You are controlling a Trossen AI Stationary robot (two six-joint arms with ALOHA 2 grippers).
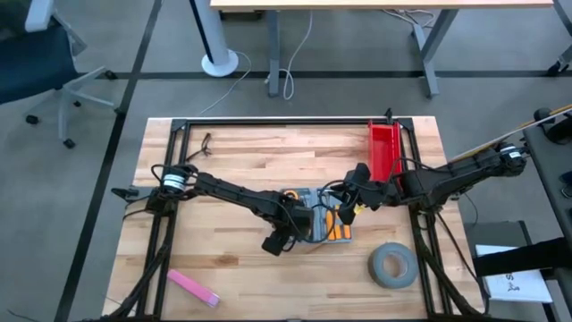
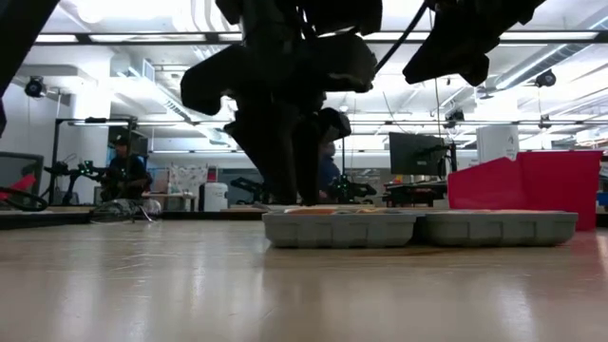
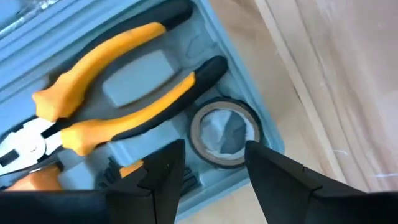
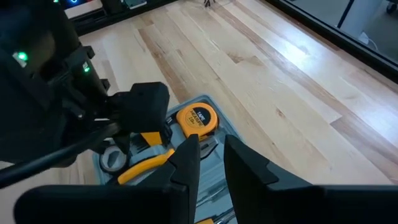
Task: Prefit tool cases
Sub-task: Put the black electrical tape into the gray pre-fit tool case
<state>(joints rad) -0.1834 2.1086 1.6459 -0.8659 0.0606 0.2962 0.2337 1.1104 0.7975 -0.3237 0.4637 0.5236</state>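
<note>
One tool case [image 1: 323, 224], open, mid-table, holding one pliers [image 3: 106, 93], one tape roll [image 3: 225, 134], one tape measure [image 4: 197, 118]. Left gripper [image 3: 208, 171] above case, fingers spread, empty, tape roll just beyond. Right gripper [image 4: 211, 155] above case, fingers narrow, holding nothing.

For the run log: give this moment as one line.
blue-grey plastic tool case: open | left gripper: open above case's tape roll | right gripper: above case

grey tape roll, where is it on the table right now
In the high view the grey tape roll lies flat near the table's front right corner, apart from the open tool case at centre.
</note>
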